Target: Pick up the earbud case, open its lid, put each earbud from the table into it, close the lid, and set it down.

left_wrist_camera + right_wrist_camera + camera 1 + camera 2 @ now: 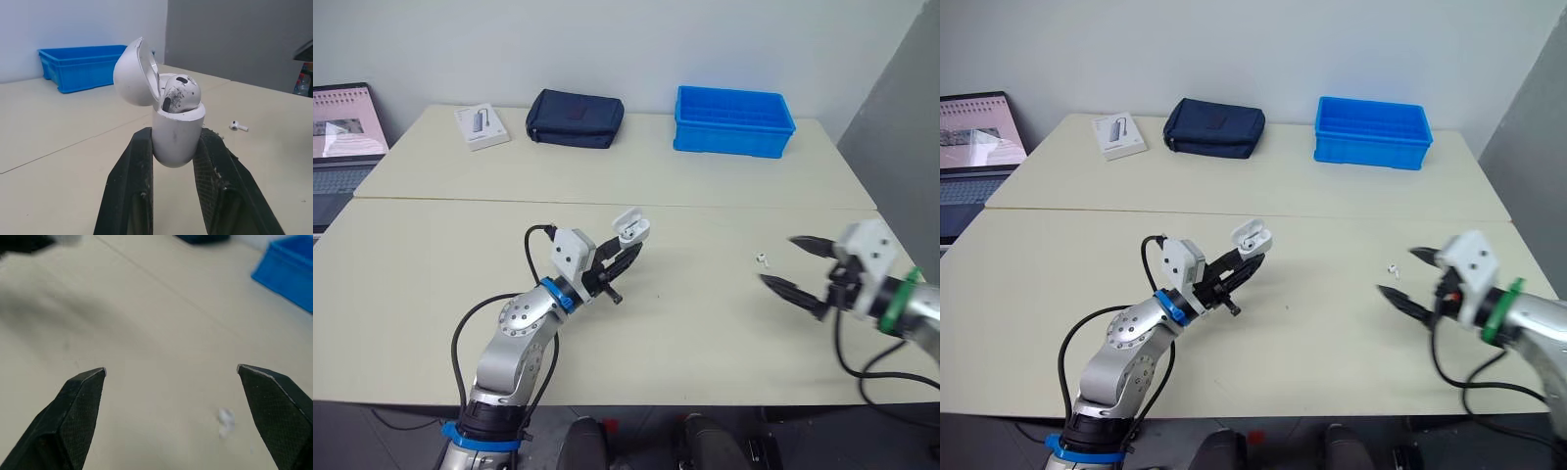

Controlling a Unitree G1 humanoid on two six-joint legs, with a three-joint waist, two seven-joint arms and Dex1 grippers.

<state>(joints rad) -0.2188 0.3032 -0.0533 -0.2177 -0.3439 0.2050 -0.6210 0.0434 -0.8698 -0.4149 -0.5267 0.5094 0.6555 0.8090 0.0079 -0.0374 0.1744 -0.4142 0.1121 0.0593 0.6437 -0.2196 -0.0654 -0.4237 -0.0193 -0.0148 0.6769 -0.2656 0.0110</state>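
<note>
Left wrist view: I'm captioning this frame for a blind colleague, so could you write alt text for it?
The left end effector grips a white case with its lid open and one earbud seated inside. A second earbud lies on the beige table beyond it, and a blue bin sits farther back.

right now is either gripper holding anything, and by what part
Left gripper holds the earbud case by its lower body; right gripper holds nothing.
</note>
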